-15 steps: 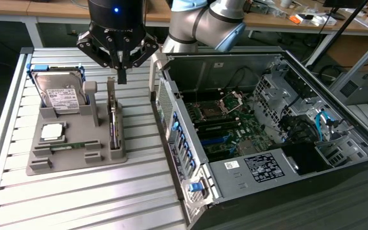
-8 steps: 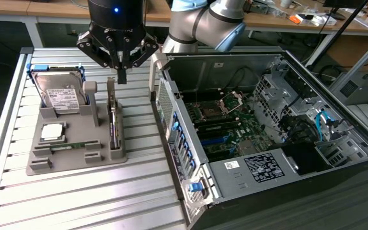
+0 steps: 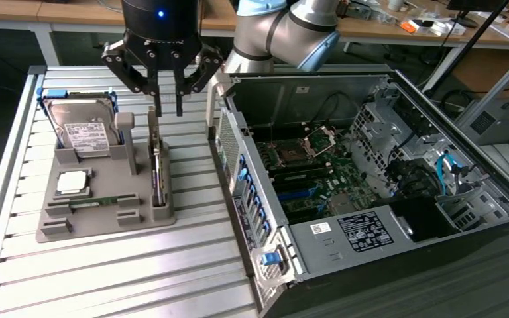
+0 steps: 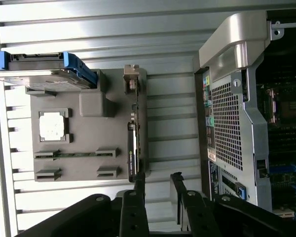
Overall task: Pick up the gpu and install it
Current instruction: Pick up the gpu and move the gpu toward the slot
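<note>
**A:** What does the exterior view give?

**B:** The gripper (image 3: 169, 109) hangs above a grey holder (image 3: 95, 224) on the slatted table (image 3: 104, 278). Its two fingers stand apart with nothing between them. The gpu (image 3: 156, 169) stands on edge in a slot along the holder's side on the exterior view's right. The fingertips are well above its upper edge, and neither touches it.

**A:** And around it?

**B:** A hard drive (image 3: 82, 129) stands upright at the holder's far corner on the exterior view's left. A square processor chip (image 3: 71, 182) lies flat in front of it, and a memory stick (image 3: 104, 201) lies across the near part. The open computer case (image 3: 236, 165) sits beside the holder on the exterior view's right, with its motherboard (image 3: 317, 179) exposed.

**A:** The wrist view?

**B:** Both dark fingers (image 4: 137, 187) show, parted, with bare table slats in the gap. One tip appears close by the card's end. The card sits in its slot, with its silver bracket at the end nearer the hard drive. The case's perforated rear panel is beside the holder.
</note>
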Robot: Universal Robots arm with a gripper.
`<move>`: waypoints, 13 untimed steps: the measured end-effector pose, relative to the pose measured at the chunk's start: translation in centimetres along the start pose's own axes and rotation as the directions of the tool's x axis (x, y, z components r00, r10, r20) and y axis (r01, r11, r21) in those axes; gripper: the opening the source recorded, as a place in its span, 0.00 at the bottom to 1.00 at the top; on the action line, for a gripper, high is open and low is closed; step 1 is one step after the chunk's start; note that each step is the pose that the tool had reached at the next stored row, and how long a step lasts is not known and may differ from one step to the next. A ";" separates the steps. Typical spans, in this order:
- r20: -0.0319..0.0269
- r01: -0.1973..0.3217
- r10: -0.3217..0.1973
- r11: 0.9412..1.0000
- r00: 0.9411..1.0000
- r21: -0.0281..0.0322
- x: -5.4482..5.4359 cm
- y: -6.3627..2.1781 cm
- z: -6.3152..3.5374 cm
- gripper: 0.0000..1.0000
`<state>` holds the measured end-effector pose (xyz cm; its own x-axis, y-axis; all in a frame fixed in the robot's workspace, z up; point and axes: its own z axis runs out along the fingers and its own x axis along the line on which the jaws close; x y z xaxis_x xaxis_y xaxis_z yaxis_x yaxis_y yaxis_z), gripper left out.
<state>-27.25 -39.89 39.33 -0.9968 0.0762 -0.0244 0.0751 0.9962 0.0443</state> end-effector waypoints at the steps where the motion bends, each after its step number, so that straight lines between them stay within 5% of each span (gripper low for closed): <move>1: 0.000 0.000 0.000 1.000 1.000 0.000 0.0 0.00 0.00 0.36; 5: 0.000 0.000 0.000 1.000 1.000 0.000 0.0 0.00 0.00 0.54; 13: 0.000 0.000 0.000 1.000 1.000 0.000 0.2 -0.03 0.33 0.54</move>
<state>-27.48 -39.89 39.00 -0.9968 0.0763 -0.0244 0.0751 0.9962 0.0443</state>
